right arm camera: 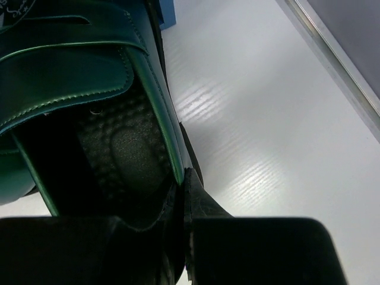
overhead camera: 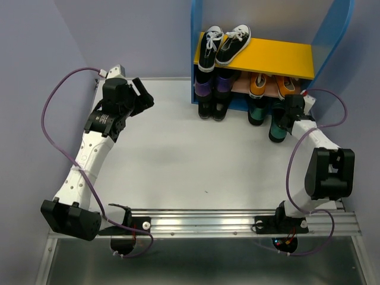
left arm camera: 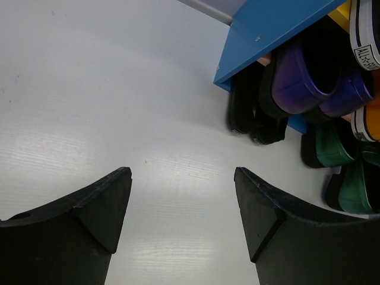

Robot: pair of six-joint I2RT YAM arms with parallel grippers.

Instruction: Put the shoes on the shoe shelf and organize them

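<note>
As the green loafer (right arm camera: 89, 77) is pinched by its side rim near the heel, the right jaws are seen almost closed, with only that thin wall caught between them. The loafer's long axis is pointed at the shelf (overhead camera: 195, 53), toe towards it. It is placed just in front of the lower board (overhead camera: 242, 86), beside its mate (overhead camera: 256, 111). Whether it is lifted off the counter (overhead camera: 178, 154) cannot be told. The coming move is judged to be a short forward carry along that axis, onto the lower board. For this the right jaws are by far the nearer. The left jaws are held wide open with nothing between them, over the counter and well apart from the shoes.
</note>
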